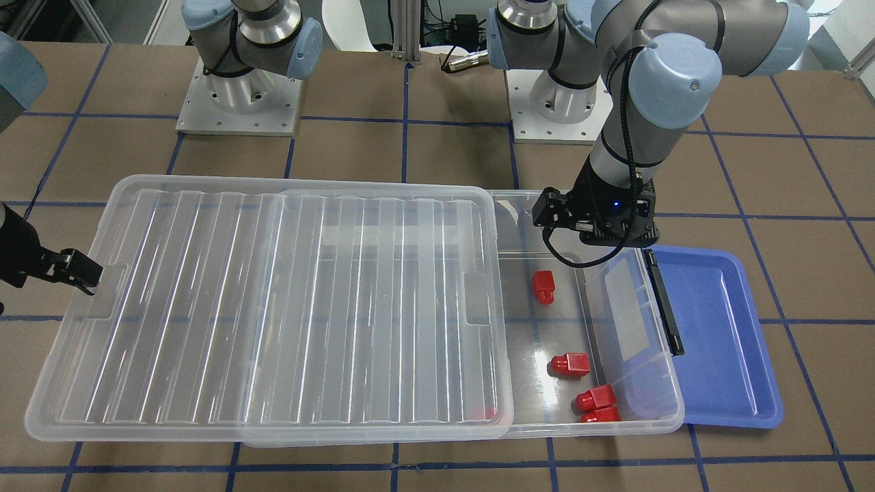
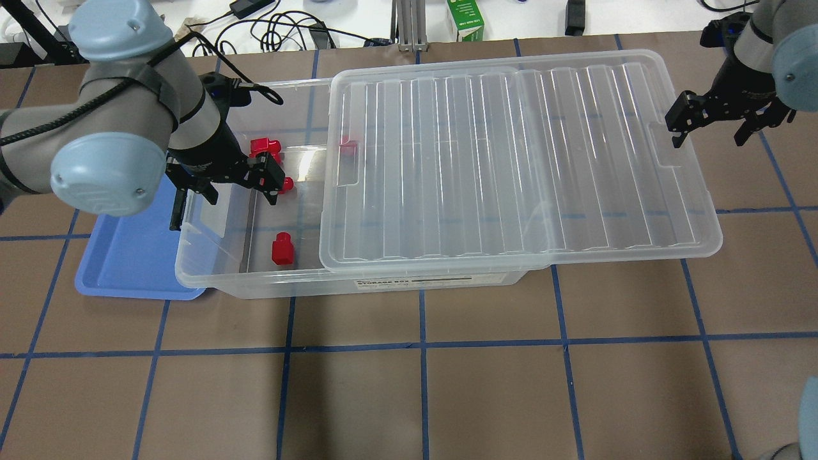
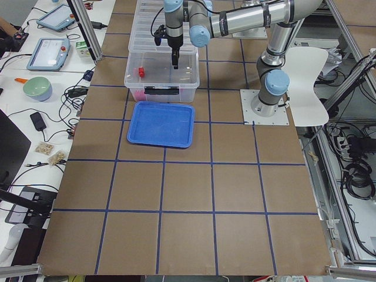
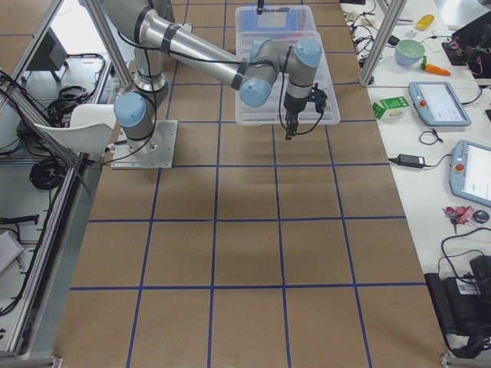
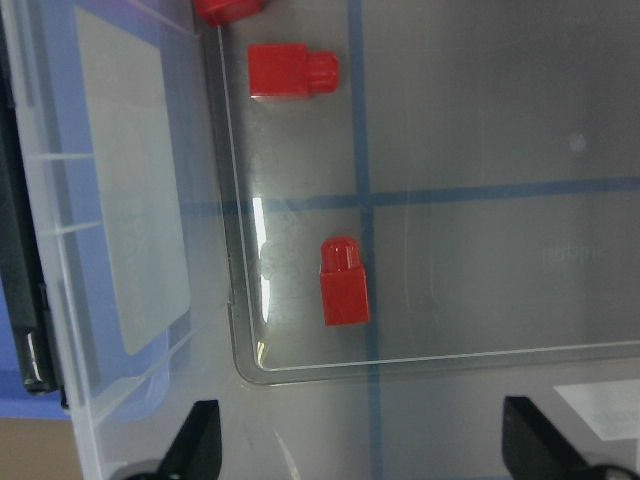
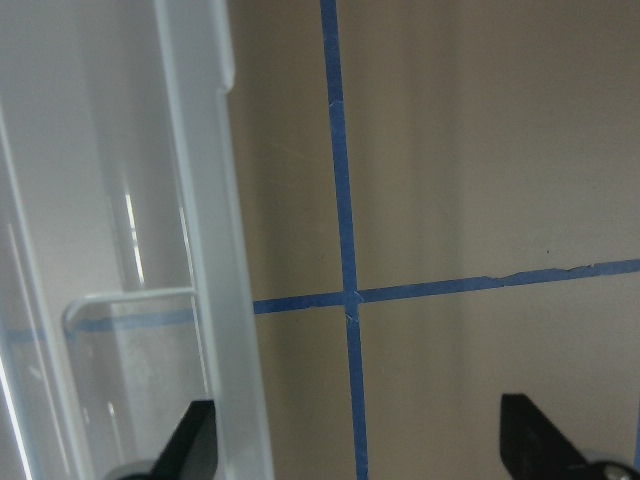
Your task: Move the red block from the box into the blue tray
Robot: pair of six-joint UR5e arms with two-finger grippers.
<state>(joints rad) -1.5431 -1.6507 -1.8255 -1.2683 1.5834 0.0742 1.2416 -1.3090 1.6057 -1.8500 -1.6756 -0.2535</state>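
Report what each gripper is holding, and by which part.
Nothing held: left gripper open over the clear plastic box, right gripper open at its ribbed lid.

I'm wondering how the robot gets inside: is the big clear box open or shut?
Partly open. The lid is slid sideways on the box, leaving the end by the blue tray uncovered, red blocks exposed.

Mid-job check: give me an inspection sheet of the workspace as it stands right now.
Surface: brown table with a blue tape grid.
Job's things: box with lid slid aside, one end open; four red blocks exposed, one more under the lid; blue tray empty, beside the open end.
Clutter: nothing seen on the table.
Grippers: left gripper open above the blocks; right gripper open at the lid's far edge, contact unclear.
Cables: black wrist cable looping over the box.
Surroundings: side benches with tablets, green carton.
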